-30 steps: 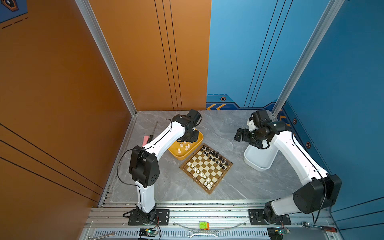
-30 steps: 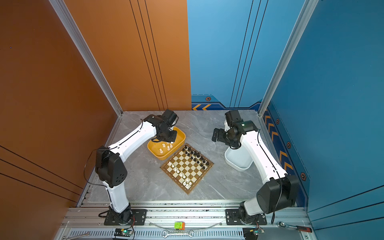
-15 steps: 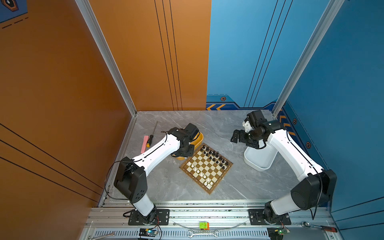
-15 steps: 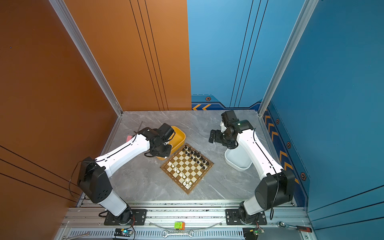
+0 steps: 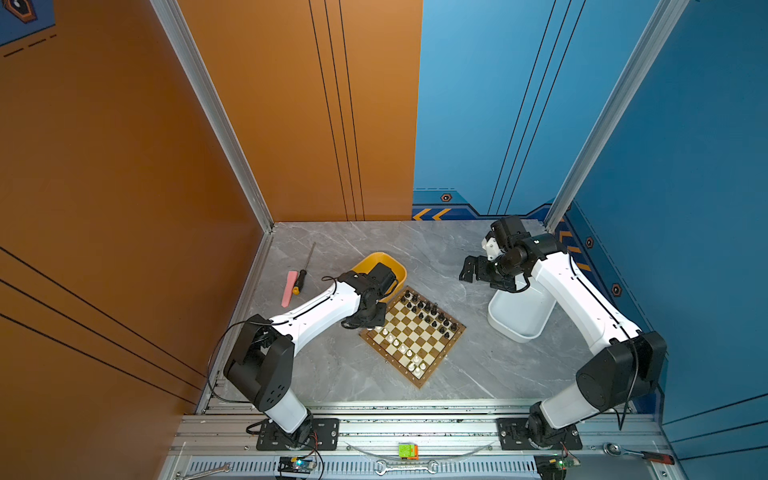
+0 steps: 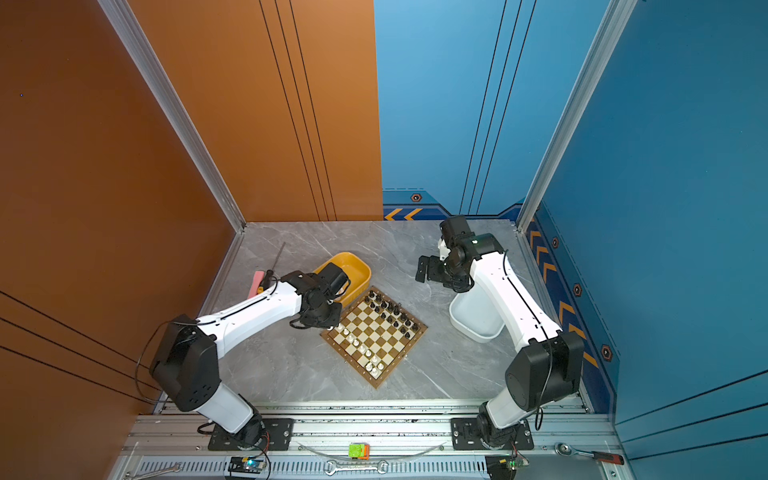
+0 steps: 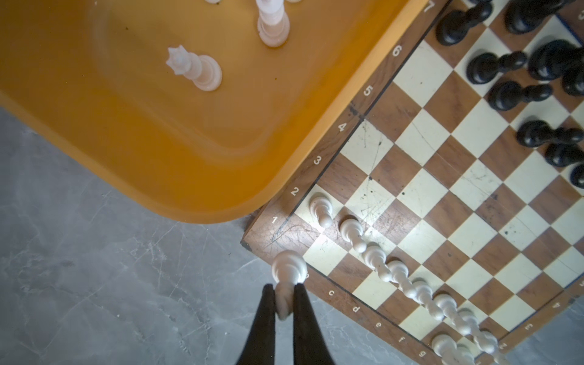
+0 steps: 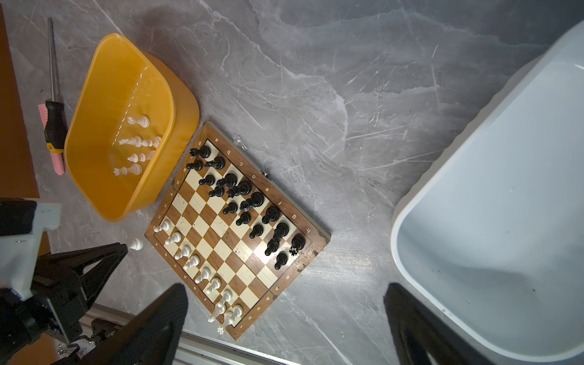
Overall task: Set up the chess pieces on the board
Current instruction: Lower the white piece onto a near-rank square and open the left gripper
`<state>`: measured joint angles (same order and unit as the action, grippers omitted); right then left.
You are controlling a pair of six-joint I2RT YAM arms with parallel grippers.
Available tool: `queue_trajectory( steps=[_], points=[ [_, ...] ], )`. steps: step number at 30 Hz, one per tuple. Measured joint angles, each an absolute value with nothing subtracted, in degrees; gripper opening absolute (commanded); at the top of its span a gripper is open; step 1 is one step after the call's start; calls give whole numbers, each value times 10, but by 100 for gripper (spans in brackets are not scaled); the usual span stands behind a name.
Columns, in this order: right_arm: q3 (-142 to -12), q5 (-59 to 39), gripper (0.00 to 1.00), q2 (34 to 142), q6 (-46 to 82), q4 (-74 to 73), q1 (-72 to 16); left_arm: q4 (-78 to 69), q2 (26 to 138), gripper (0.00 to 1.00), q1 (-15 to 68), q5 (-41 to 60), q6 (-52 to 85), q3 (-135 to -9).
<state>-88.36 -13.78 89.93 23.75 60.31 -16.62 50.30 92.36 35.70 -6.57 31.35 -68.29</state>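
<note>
The board [image 5: 419,337] [image 6: 376,332] lies as a diamond at the middle of the table. Black chess pieces [image 5: 428,311] [image 8: 249,202] fill its far-right side. A row of white pawns [image 7: 376,256] [image 5: 401,345] runs along its near-left side. My left gripper [image 7: 282,289] [image 5: 372,324] is shut on a white piece [image 7: 289,270] [image 8: 136,244], held just off the board's left corner. More white pieces [image 7: 196,68] [image 8: 136,142] lie in the yellow tray [image 5: 386,262]. My right gripper [image 5: 471,272] [image 8: 286,290] hangs open and empty, high beyond the board's right side.
The yellow tray's wall [image 7: 284,158] touches the board's far-left edge. A white tray [image 5: 519,320] [image 8: 489,221] stands under the right arm. A screwdriver [image 5: 300,278] and a pink strip [image 5: 289,289] lie by the left wall. Tools lie on the front rail [image 5: 407,451].
The left arm swung out of the yellow tray toward me and now holds a white piece at the board's left corner. The right gripper drifted slightly left, still open.
</note>
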Motion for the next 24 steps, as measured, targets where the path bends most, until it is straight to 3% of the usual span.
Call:
queue_trajectory(
  steps=[24],
  points=[
    [-898,-138,100,910,218,626,-166,472,926,8,407,-57,359,-647]
  ],
)
